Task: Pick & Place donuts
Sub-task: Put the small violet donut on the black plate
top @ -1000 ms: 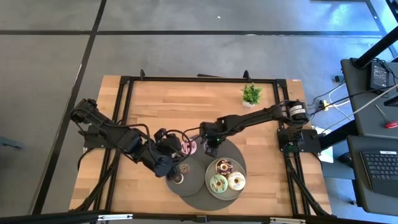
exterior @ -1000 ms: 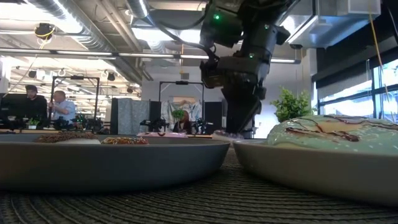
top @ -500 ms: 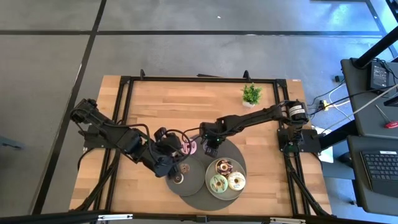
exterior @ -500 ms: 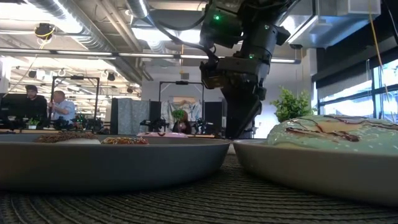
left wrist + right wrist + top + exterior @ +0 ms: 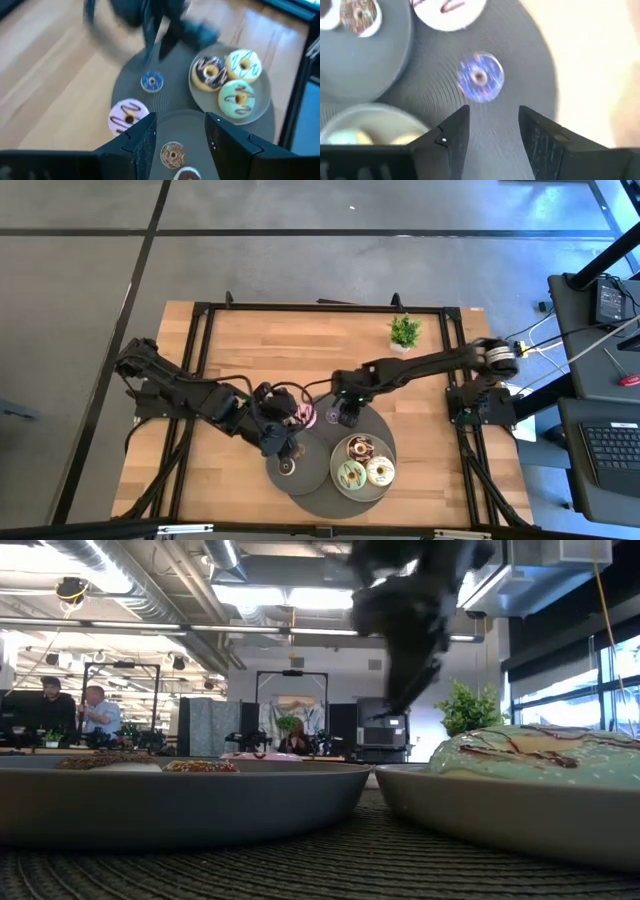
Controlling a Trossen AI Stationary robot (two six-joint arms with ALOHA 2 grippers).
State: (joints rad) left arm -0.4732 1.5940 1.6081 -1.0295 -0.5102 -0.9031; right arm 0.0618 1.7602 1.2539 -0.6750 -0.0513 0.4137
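Since a second ago my right gripper (image 5: 490,131) has lifted, jaws open and empty, above the blue mini donut (image 5: 480,77); left gripper (image 5: 180,131) open, farther.

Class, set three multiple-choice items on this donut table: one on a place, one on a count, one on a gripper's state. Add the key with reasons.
1. Where does the small blue donut lie?
A. on the dark round mat, off both plates
B. on the plate with three donuts
C. on the bare wood

2. How many donuts sit on the right-hand grey plate?
A. one
B. three
C. five

3. How is the right gripper?
A. shut on the blue donut
B. shut on the pink donut
C. open, holding nothing

Key: 1 A, since the blue donut rests on the mat behind the plates. 2 B, since the plate carries a chocolate donut, a white donut and a green donut. 3 C, since the right gripper shows parted fingers with the blue donut lying free beyond them.
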